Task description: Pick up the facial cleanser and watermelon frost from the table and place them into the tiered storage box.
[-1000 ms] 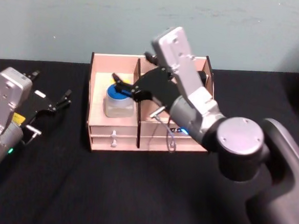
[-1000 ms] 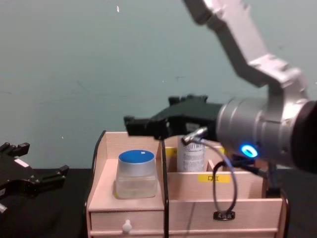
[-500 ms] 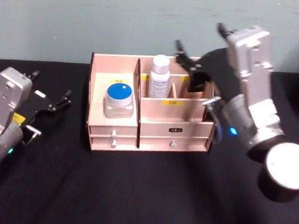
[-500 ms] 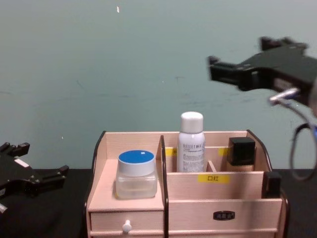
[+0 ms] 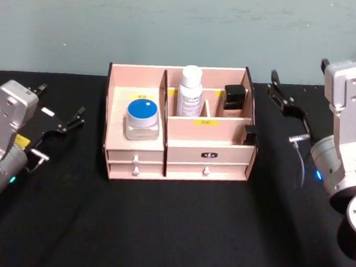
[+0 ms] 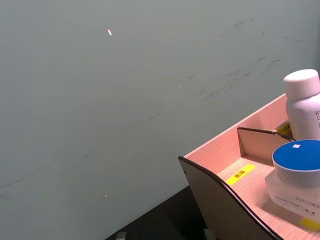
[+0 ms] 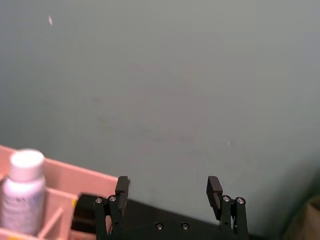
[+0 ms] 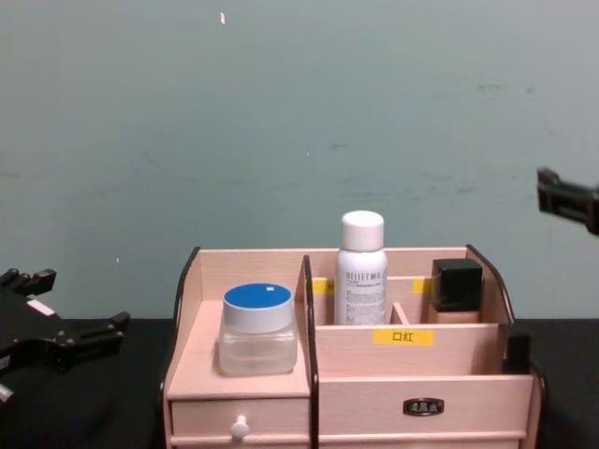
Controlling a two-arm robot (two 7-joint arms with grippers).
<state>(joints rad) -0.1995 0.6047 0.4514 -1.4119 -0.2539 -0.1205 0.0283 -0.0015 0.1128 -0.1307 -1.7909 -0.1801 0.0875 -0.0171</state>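
While sitting parked at far left over the black worktop (image 5: 159, 230), left claw (image 5: 59, 122) resting spread, gripping nothing. Tiered storage box (image 5: 182, 161) standing mid-worktop, holding blue-lidded jar (image 5: 142, 119) in left compartment, white bottle (image 5: 190, 91) upright in back middle slot, black-capped bottle (image 5: 234, 99) beside it to the right. Hovering right of the box, apart from it, right claw (image 7: 169, 192) spread wide, empty.

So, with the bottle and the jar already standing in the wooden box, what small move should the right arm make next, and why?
Probably the right pincer should just keep drawing back to a rest pose. It is open and holds nothing, off the right side of the tiered storage box. The blue-lidded jar and the white bottle stand upright in its compartments, and no other loose item lies on the black table. The left pincer sits idle at the left.
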